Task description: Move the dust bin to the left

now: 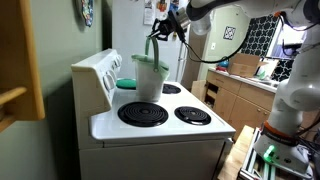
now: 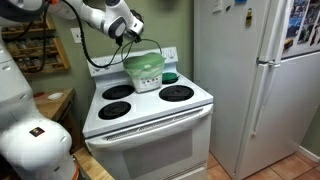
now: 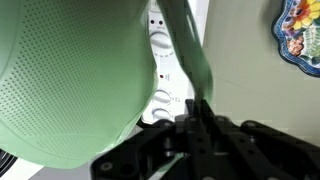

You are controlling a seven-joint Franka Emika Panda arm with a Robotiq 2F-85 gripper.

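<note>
The dust bin is pale grey-white with a light green rim. It is upright over the back of the white stove, near the control panel. A thin green handle rises from it into my gripper. The black fingers are shut on that handle, above the bin. In the wrist view the bin's green top fills the left. Whether the bin's base touches the stove top I cannot tell.
A flat teal dish lies right beside the bin. Black coil burners cover the stove top. A white fridge stands beside the stove. A patterned plate hangs on the wall.
</note>
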